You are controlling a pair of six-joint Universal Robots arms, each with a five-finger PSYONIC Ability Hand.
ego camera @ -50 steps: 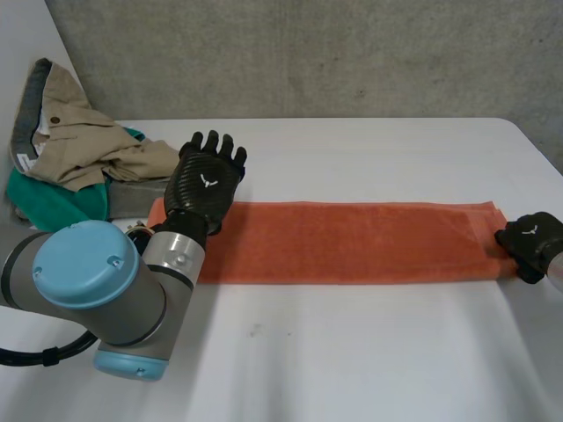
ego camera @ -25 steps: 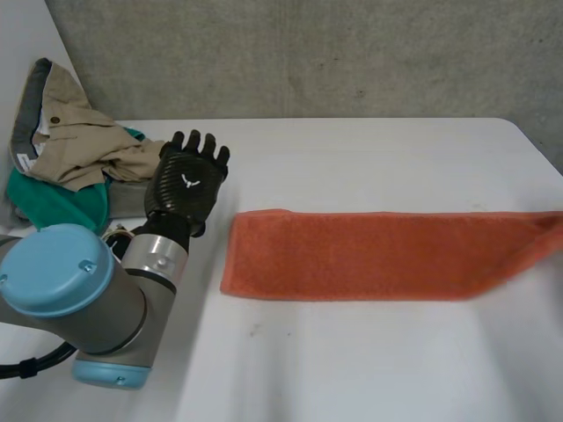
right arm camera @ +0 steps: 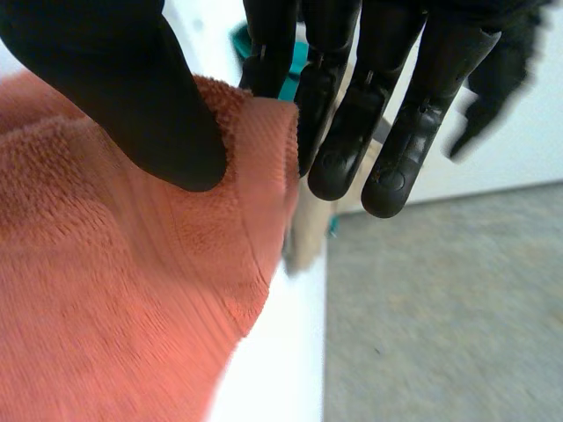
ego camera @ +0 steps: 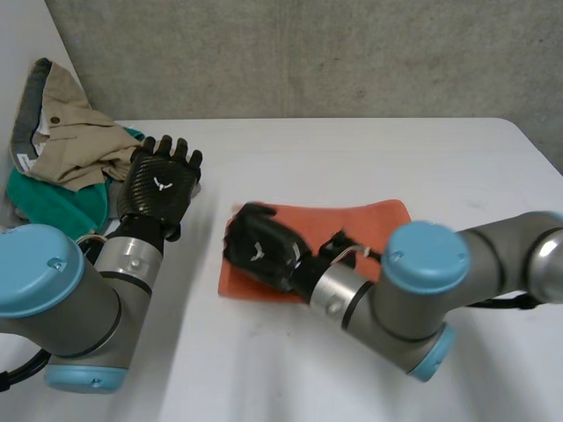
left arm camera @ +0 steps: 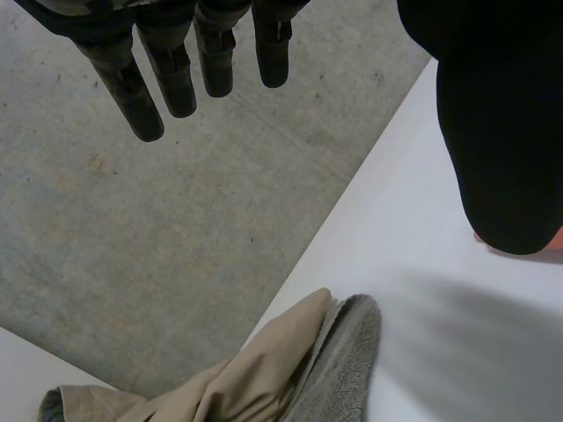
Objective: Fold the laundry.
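Your right hand (ego camera: 262,252) pinches the orange towel (ego camera: 378,220) to fold it. Your left hand (ego camera: 160,186) hovers clear, fingers apart.

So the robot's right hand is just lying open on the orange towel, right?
Not quite. The right hand is on the orange towel, but it is not lying open: its thumb and fingers pinch the towel's edge between them, as the right wrist view shows.
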